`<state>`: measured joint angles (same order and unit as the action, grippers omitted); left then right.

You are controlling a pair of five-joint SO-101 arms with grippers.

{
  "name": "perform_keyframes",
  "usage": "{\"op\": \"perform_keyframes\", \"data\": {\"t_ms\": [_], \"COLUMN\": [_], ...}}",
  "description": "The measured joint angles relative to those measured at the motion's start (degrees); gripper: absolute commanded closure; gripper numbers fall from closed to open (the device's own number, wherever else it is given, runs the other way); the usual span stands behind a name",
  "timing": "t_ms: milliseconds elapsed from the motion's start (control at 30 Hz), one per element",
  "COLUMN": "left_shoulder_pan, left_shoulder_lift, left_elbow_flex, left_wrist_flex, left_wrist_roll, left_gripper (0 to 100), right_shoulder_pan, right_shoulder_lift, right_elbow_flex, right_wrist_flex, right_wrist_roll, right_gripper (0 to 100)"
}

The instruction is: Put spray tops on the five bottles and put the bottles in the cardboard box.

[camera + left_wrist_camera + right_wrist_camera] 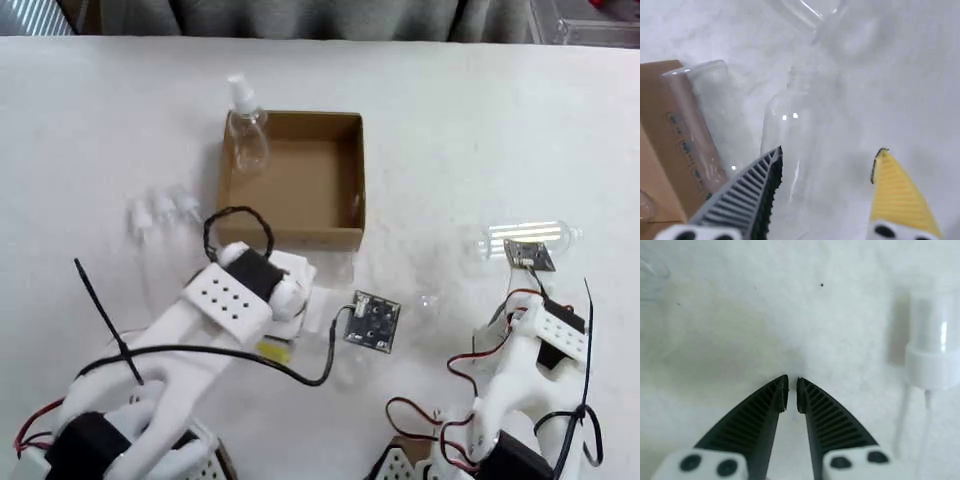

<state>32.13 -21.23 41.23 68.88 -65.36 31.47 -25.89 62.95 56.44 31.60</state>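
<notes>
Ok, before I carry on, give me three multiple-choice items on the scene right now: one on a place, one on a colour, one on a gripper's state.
1. Where is the capped bottle?
A. Standing at the far left corner of the cardboard box
B. Lying on its side in the middle of the box
C. Held up in the air

2. What colours are the two fingers of the left gripper?
A. Both black
B. Both white
C. One dark, one yellow

3. How is the right gripper?
A. Open wide
B. Shut on nothing
C. Shut on a bottle

Answers:
1 A: the high view shows it upright at that corner.
2 C: its wrist view shows a dark finger and a yellow finger.
3 B: its tips meet with nothing between them, and a loose spray top lies beside them.
</notes>
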Motion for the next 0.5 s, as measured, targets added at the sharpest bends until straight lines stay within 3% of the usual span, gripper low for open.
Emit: {"op": "perform_keyframes", "data": {"t_ms": [500], "left_shoulder_pan": [0.0], "left_shoulder_lift": [8.4], "left_elbow_flex": [-1.1], "left_wrist_flex": [-7.7], "left_wrist_roll": [0.3], "left_gripper": [71], "right_shoulder_pan": [0.0], "right_shoulder_lift": [0.0], "right_elbow_flex": [0.0], "right_wrist_flex": [0.0], "right_wrist_roll": [0.5], "right_gripper": [98.3]}}
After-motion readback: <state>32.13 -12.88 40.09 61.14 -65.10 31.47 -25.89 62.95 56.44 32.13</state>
